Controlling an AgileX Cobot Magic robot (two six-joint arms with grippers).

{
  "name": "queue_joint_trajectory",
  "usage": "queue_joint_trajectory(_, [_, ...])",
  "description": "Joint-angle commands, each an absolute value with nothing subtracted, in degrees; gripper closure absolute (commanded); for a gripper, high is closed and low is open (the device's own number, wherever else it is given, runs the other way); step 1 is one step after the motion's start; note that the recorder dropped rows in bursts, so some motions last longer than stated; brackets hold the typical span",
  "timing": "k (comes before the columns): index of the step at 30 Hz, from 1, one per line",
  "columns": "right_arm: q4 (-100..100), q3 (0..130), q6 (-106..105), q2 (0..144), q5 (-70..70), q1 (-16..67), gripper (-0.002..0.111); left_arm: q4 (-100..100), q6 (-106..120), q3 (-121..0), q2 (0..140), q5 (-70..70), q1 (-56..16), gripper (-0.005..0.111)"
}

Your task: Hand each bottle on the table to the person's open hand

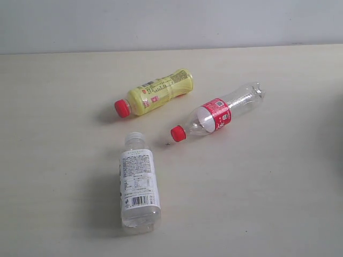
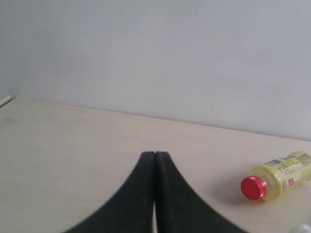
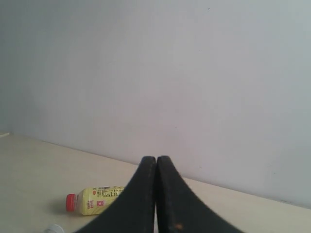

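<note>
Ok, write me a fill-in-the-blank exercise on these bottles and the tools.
In the exterior view, ___ bottles lie on the table.
The yellow bottle has a ___ cap.
The clear bottle lowest in the exterior view has a ___ label.
The left tool and the right tool are both ___.
Missing: three; red; white; shut.

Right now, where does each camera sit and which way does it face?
Exterior: high, looking down on the pale beige table at three lying bottles: yellow plastic bottle with red cap, clear bottle with red label, clear bottle with white label; no robot part shows.
Left wrist: low over the table, facing the grey wall; shut black left gripper shows.
Right wrist: low, facing that wall; shut black right gripper shows.
Shared: all three see the yellow bottle.
</note>
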State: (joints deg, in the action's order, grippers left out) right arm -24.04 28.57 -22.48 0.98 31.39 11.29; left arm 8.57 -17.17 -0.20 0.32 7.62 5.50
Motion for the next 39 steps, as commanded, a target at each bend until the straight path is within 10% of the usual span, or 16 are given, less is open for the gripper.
queue_joint_trajectory(1, [-23.66,28.28,-22.38,0.3,31.96,11.27,0.108,8.8,-17.16,0.0,0.0,7.57,5.09,0.107])
queue_joint_trajectory(39, [-22.96,28.39,-22.6,0.0,32.44,11.27,0.108,8.8,-17.16,0.0,0.0,7.57,5.09,0.107])
